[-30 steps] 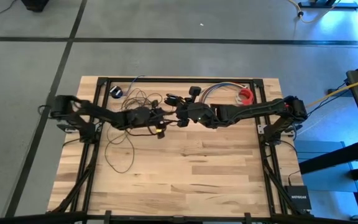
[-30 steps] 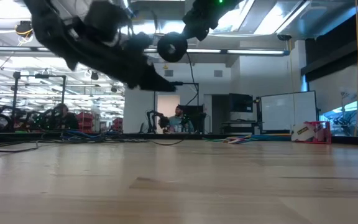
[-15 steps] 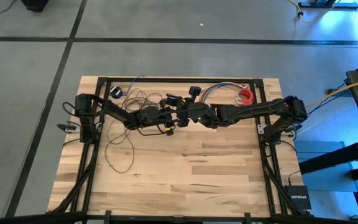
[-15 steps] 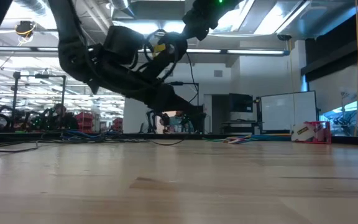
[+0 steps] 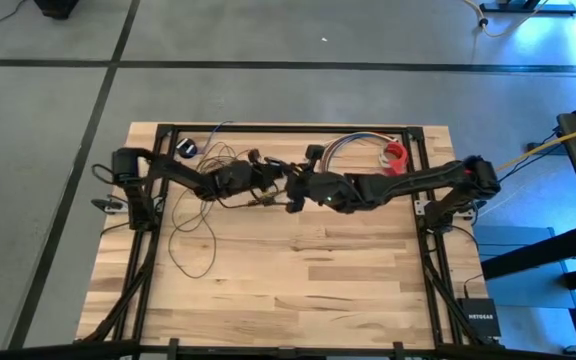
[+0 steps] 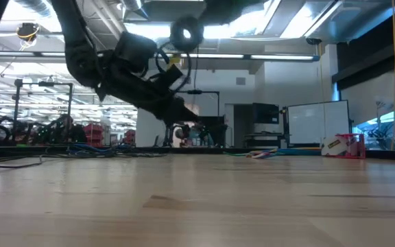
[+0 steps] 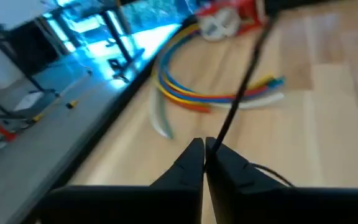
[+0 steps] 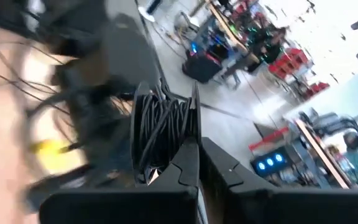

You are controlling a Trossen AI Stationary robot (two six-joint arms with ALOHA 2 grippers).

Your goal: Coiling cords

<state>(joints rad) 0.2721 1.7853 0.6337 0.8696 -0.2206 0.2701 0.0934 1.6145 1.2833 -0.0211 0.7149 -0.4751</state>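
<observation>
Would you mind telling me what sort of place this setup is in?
Probably a robotics lab or workshop: a wooden table on a concrete floor, open ceiling lights, a whiteboard and cluttered workbenches behind.

The cords [image 5: 208,205] are thin, dark wire lying in loose, tangled loops on the surface toward its far left corner, with one large loop trailing toward the middle of the left side. Part is wound into a tight coil [image 8: 160,127]; one taut strand [image 7: 241,87] runs up off the surface.
</observation>
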